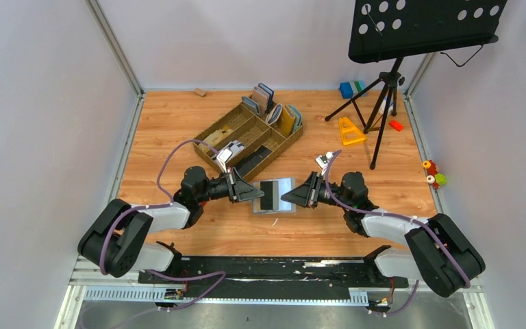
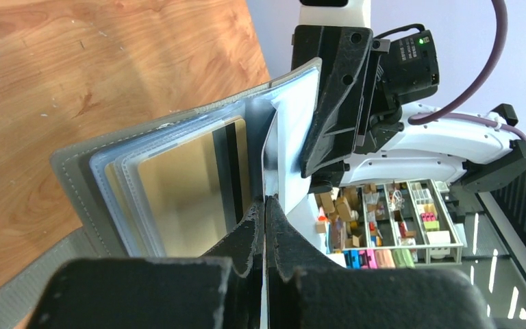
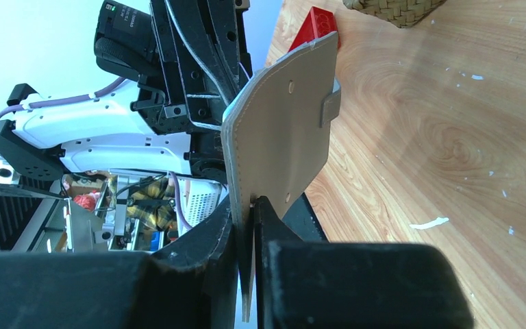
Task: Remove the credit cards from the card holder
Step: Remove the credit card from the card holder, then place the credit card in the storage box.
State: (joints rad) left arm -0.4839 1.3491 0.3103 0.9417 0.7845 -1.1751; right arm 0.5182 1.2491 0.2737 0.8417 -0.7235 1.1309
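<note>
Card holder (image 1: pixel 274 188) is held up over mid-table, spread open between my two grippers, black band down its middle. It hangs clear of the wood.

The left gripper (image 1: pixel 257 195) comes in from 9 o'clock. In the left wrist view it (image 2: pixel 265 209) is clenched on a thin inner leaf at the fold. Clear sleeves fan out beside it, and a shiny gold-toned card (image 2: pixel 178 185) sits in the front sleeve. The stitched grey cover edge (image 2: pixel 68 178) is outermost.

The right gripper (image 1: pixel 285 197) comes in from 3 o'clock. In its own wrist view it (image 3: pixel 248 219) is pinched tight on the grey outer cover (image 3: pixel 281 130), right at the stitched edge, with the tab sticking out on the far side.

Around it:
- The brown tray (image 1: pixel 227 122) is at 11 to 12 o'clock, with its near corner close to the holder's far edge but apart.
- Bare wood of the table (image 1: pixel 233 229) runs at 6 o'clock up to the arm bases.
- The tripod (image 1: pixel 383 116) and yellow piece (image 1: pixel 350 130) are at 2 o'clock, well apart.
</note>
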